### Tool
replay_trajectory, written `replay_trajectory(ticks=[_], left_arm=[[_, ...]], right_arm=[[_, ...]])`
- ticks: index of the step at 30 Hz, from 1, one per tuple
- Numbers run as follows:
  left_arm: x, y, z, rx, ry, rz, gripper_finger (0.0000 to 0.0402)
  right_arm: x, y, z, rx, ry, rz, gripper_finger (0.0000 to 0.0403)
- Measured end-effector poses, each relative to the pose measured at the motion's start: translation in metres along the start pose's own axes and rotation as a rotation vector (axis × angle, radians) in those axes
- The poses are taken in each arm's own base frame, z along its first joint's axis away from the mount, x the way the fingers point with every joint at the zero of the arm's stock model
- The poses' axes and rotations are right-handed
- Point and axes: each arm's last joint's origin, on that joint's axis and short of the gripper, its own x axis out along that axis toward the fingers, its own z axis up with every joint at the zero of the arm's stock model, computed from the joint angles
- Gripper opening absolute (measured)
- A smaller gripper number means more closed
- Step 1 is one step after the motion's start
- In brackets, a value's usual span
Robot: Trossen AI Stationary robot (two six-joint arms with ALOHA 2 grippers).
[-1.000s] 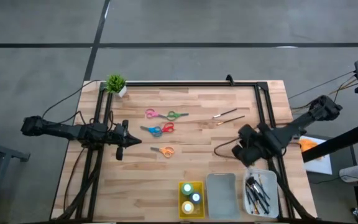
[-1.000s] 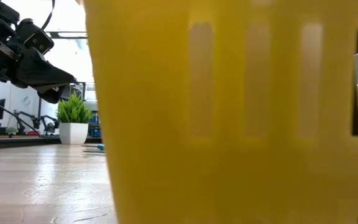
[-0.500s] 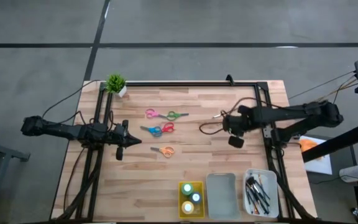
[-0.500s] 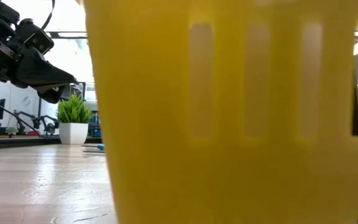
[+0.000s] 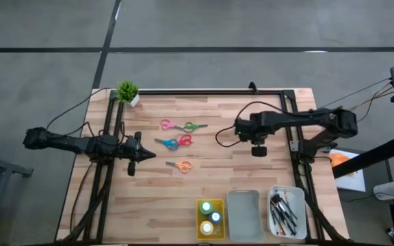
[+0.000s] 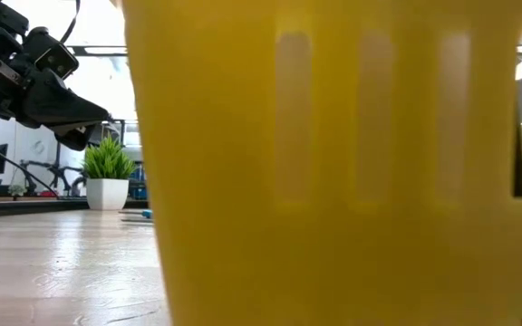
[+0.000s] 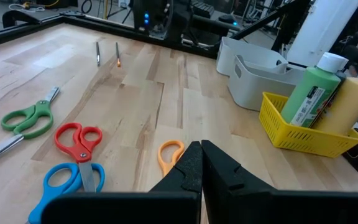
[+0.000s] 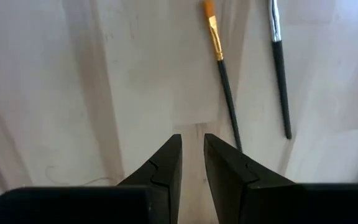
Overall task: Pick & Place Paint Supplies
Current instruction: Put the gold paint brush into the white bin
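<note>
Right gripper hung over the bench, jaws a narrow gap apart and holding nothing. Just past its tips lay two thin brushes side by side, not touching: one with an orange tip, one with a silver ferrule. Both looked light, stiff and round, so likely to roll or slip; the dark mid-handle seemed the best place to pinch, across the shaft. Farther off sat the white tray with brushes already in it. Left gripper waited at the other side, jaws closed and empty, near the orange scissors.
</note>
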Motion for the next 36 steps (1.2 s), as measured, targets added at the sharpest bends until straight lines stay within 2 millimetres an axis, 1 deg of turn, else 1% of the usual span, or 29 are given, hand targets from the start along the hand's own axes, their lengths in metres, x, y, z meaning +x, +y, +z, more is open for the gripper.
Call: replay_trajectory(ticks=[6, 11, 15, 18, 24, 36], left_arm=[[0.000, 0.000, 0.000, 0.000, 0.000, 0.000, 0.0000], [0.000, 0.000, 0.000, 0.000, 0.000, 0.000, 0.0000], [0.000, 0.000, 0.000, 0.000, 0.000, 0.000, 0.0000], [0.000, 0.000, 0.000, 0.000, 0.000, 0.000, 0.0000], [0.000, 0.000, 0.000, 0.000, 0.000, 0.000, 0.0000], [0.000, 0.000, 0.000, 0.000, 0.000, 0.000, 0.0000]], right_arm=[[0.014, -0.013, 0.008, -0.032, -0.007, 0.026, 0.0064], [0.021, -0.029, 0.008, 0.013, -0.041, 0.116, 0.0064], [0.025, -0.038, 0.008, -0.004, -0.056, 0.134, 0.0064], [0.027, -0.040, 0.010, -0.022, -0.065, 0.131, 0.0064], [0.036, -0.040, 0.012, -0.028, -0.029, 0.138, 0.0064], [0.062, -0.043, 0.019, -0.043, 0.046, 0.145, 0.0063]])
